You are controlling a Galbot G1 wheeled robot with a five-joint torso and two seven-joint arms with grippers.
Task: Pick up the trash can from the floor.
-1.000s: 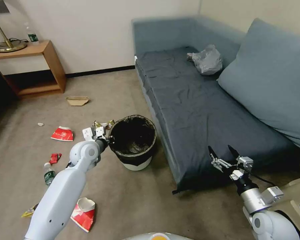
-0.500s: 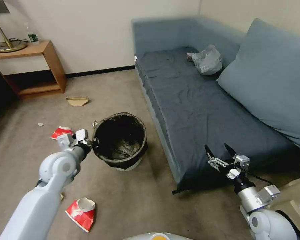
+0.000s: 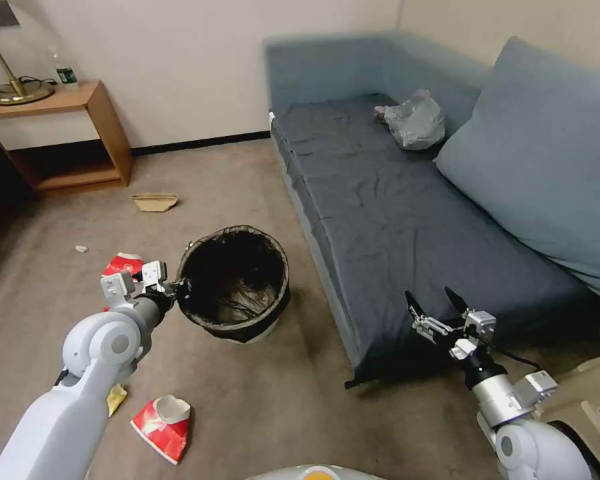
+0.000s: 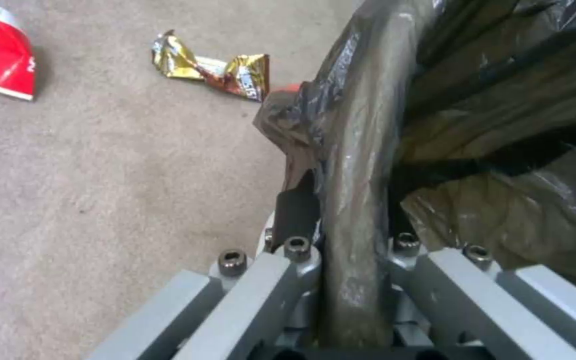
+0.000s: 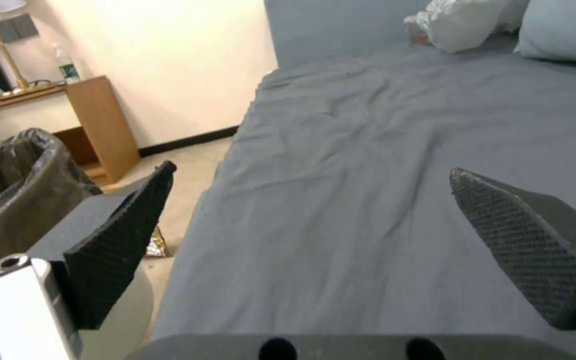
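Note:
The trash can (image 3: pixel 233 283), lined with a black bag, hangs tilted just above the floor (image 3: pixel 260 400), with a shadow under it and its white base barely showing. My left gripper (image 3: pixel 179 291) is shut on its left rim. In the left wrist view the bag-covered rim (image 4: pixel 355 165) runs between the fingers (image 4: pixel 296 210) of the left gripper (image 4: pixel 349 220). My right gripper (image 3: pixel 433 303) hovers open at the sofa's front edge, to the right of the can. In the right wrist view its pads (image 5: pixel 121 240) stand wide apart, and the can (image 5: pixel 15 195) shows at the side.
A grey-blue sofa (image 3: pixel 407 200) with a crumpled plastic bag (image 3: pixel 413 120) fills the right. Crushed red-and-white cups (image 3: pixel 163 427) (image 3: pixel 121 265), a gold wrapper (image 4: pixel 215 72) and a brown paper piece (image 3: pixel 155 201) litter the carpet. A wooden side table (image 3: pixel 73 133) stands far left.
My left arm has drawn back to the left and raised the trash can off the carpet, tilting it. The right gripper has drifted slightly left and stayed open.

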